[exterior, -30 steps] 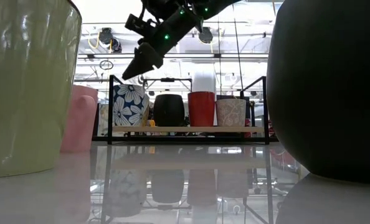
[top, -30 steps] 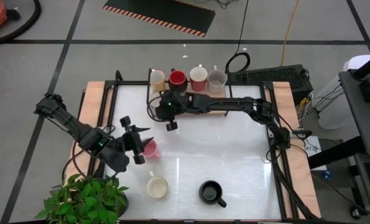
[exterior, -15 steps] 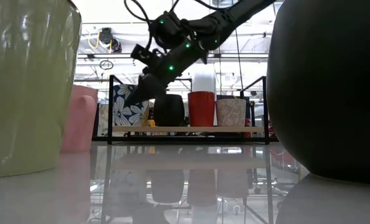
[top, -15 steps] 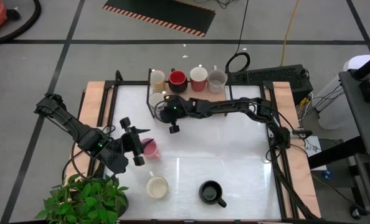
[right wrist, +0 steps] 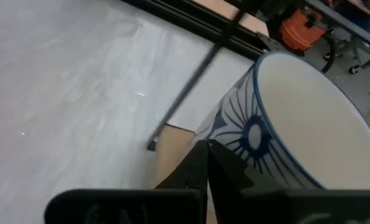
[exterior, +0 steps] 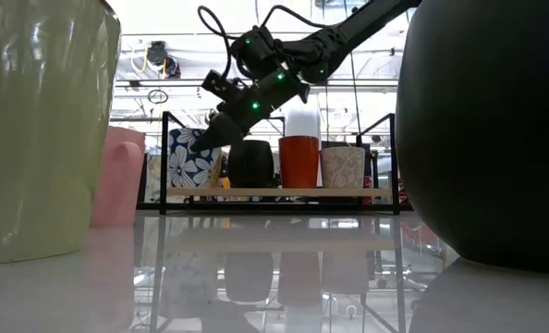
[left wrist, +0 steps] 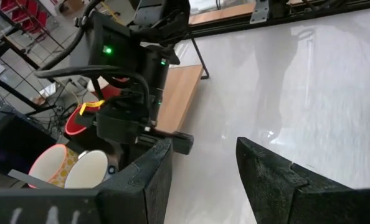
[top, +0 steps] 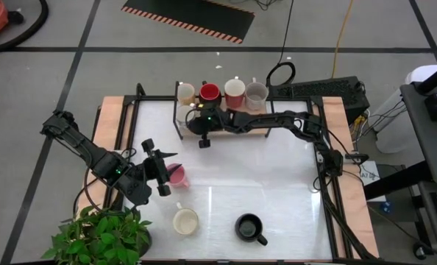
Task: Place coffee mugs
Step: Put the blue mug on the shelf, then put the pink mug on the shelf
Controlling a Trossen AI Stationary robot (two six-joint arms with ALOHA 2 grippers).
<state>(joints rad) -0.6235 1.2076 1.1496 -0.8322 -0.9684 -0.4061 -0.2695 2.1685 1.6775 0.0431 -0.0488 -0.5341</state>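
Farthest from the rack (exterior: pixel 274 192), at the near edge of the tabletop (top: pixel 263 177), stand a cream mug (top: pixel 185 221) and a black mug (top: pixel 248 227), both upright and apart from each other. Glazed ceramic like this is probably rigid, slick and easy to chip, with modest weight. The surest hold is likely across the wall at the rim, 1 finger inside and 1 outside, since the small handles offer little purchase.

Closer to the rack, a pink mug (top: pixel 178 175) sits upright. The left claw (left wrist: pixel 203 149) waits just beside it, released, its 2 fingers apart with only bare tabletop showing between them.

At the rack itself, 4 mugs stand in a row on the shelf, with a fifth in front of them. The right arm stretches low along the rack's front, and the right claw (exterior: pixel 202 143) is clenched on nothing, its tip angled down beside the blue-flowered mug (right wrist: pixel 284 124) in front of the row's end. Whether the tip touches that mug I cannot tell.
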